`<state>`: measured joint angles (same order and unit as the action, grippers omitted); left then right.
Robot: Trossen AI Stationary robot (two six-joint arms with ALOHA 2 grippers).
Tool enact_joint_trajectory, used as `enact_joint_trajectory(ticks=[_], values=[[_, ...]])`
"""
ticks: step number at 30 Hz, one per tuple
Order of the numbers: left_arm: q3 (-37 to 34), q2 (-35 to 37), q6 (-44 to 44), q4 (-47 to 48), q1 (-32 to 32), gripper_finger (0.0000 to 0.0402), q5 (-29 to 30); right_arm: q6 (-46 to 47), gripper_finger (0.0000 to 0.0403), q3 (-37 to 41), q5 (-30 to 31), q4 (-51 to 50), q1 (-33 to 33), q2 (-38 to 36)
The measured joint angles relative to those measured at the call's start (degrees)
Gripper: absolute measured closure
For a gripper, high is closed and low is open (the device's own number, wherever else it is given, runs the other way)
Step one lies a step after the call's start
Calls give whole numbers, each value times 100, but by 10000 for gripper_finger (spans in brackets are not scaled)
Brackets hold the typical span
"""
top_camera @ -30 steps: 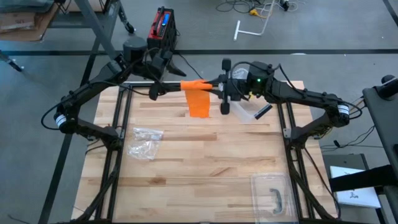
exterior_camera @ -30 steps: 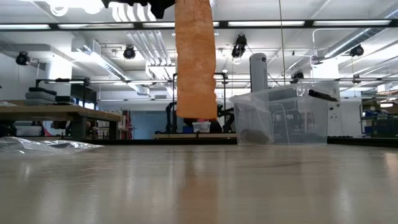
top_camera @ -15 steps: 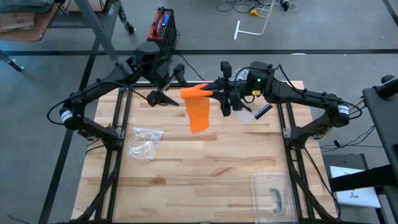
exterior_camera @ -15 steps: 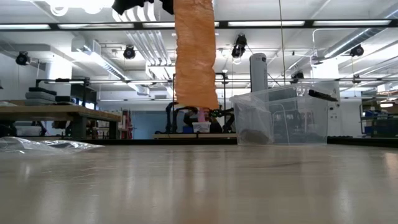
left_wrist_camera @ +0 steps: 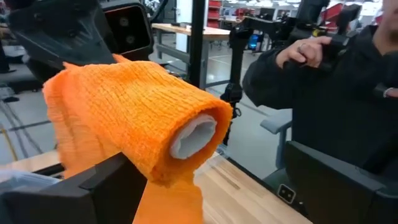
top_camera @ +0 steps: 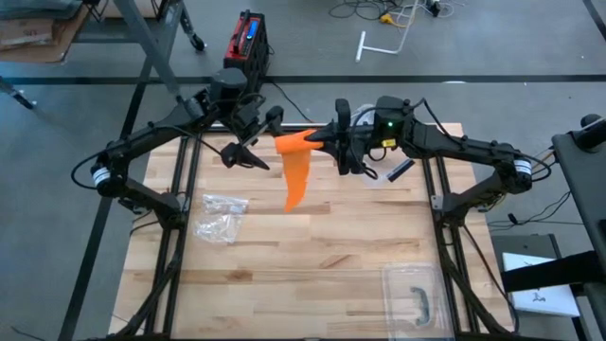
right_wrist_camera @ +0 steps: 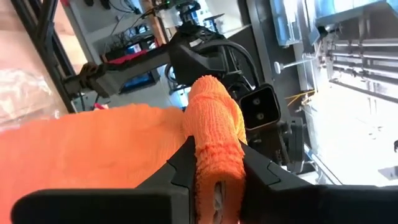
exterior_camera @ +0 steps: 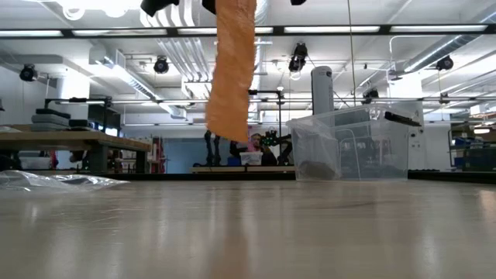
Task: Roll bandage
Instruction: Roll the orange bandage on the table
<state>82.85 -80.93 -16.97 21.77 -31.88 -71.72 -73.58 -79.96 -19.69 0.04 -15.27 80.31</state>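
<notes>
An orange bandage roll (top_camera: 295, 140) with a white core (left_wrist_camera: 194, 135) hangs high over the far middle of the table. Its loose tail (top_camera: 296, 182) drops straight down and ends clear of the tabletop (exterior_camera: 226, 128). My right gripper (top_camera: 329, 140) comes in from the right and is shut on the roll's right end. My left gripper (top_camera: 254, 140) stands open just off the roll's left end. In the left wrist view the roll (left_wrist_camera: 140, 121) fills the space ahead of its fingers; I cannot tell whether it touches one finger (left_wrist_camera: 93, 186). My right gripper pinches the roll's right end (right_wrist_camera: 217, 163) between its two fingers (right_wrist_camera: 179, 169), one on each side of the wound layers. The fingers come in level from the table's right and lie along the roll's axis. The roll is lifted clear, lying level, with the tail hanging slack below it.
A crumpled clear plastic bag (top_camera: 220, 216) lies at the table's left. One clear plastic container (top_camera: 415, 296) sits near the front right, another (exterior_camera: 353, 143) under the right arm at the far right. A seated person (left_wrist_camera: 336, 87) shows beyond the table.
My right gripper has rolled about its own line, turning the roll. The hanging tail has twisted from flat-on toward edge-on, and its lower end has swung toward the left. My left gripper has turned and shifted a little beside the roll's left end.
</notes>
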Motion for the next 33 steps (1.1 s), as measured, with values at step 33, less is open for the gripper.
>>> enact_joint_trajectory(ticks=[33], values=[[0,284,3985,-1421,-283,61,895,-2974,352,-24,-282,-21,76,26]])
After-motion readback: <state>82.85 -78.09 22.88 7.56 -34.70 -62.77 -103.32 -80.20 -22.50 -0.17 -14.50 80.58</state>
